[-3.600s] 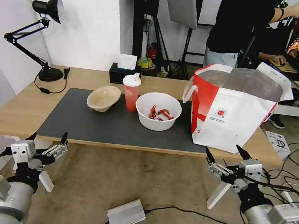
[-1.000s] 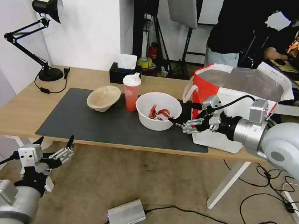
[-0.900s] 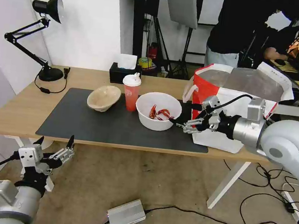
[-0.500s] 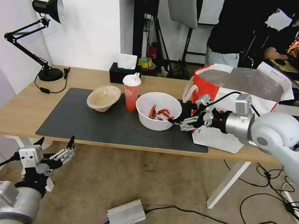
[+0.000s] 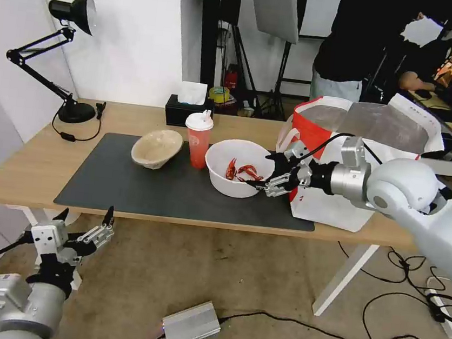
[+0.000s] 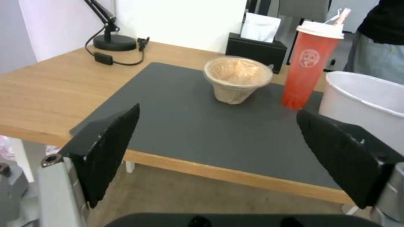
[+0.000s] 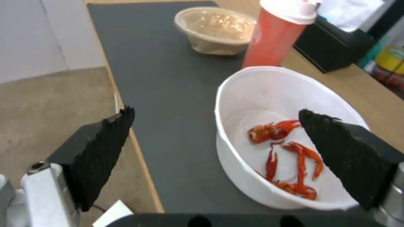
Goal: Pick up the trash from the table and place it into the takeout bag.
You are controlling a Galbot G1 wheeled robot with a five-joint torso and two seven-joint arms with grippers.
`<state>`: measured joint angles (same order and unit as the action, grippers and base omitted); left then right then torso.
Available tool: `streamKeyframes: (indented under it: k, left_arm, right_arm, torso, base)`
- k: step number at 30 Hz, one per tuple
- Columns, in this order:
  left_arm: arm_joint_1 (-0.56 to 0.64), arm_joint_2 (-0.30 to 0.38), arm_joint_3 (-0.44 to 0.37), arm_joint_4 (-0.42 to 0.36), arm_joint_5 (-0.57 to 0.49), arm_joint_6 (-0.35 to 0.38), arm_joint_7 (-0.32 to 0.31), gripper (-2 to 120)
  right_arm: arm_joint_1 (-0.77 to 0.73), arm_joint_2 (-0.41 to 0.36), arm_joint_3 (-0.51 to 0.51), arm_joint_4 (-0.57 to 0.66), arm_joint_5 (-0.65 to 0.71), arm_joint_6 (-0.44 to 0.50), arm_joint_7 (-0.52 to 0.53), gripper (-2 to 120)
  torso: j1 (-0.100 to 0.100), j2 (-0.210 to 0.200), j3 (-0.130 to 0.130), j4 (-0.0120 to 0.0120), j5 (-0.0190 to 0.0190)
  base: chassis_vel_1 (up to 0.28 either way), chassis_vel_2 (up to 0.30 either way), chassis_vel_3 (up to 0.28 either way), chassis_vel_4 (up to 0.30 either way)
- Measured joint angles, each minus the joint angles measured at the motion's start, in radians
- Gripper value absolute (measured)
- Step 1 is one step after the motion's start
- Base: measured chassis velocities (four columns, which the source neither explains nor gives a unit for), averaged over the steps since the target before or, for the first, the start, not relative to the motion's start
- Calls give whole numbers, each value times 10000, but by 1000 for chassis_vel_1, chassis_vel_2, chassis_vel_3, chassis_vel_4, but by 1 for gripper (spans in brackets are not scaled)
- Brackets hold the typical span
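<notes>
Right gripper (image 5: 267,172) spread wide, empty, I think straddling the white bowl (image 5: 238,167) rim, left gripper (image 5: 85,218) open in front of the table's near edge.

A black desk lamp (image 5: 61,36) with a jointed arm stands at the far left, its round base (image 5: 76,113) resting on bare wood and its cord (image 5: 77,133) looping toward the near side. A black tissue box (image 5: 184,113) with a white tissue sticking up sits at the far edge, near the middle. On the brown floor below, near the middle, lies a silver metal box (image 5: 190,326) with black cables (image 5: 294,335) trailing off to the right. Behind stands a white wall (image 5: 128,28) and dark stands (image 5: 220,27).
</notes>
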<state>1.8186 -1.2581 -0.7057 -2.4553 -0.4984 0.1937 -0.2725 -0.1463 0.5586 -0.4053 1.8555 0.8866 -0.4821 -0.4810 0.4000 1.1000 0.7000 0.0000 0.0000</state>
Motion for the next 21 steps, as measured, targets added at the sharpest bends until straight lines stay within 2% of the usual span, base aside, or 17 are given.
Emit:
streamKeyframes:
  k: [8,21]
  left_arm:
    - [-67,-71,63,84,0,-30,-5,100]
    - [-135,-61,79,163,-35,-92,-17,100]
  right_arm:
    - [706,595,-866,-695,-1203,649,-803,100]
    - [1182,1354,-1447,-1601,-1937,1096,-1401,100]
  torso:
    - [0,0,0,1,-1]
    - [0,0,0,0,-1]
  base:
    - [0,0,0,0]
    - [0,0,0,0]
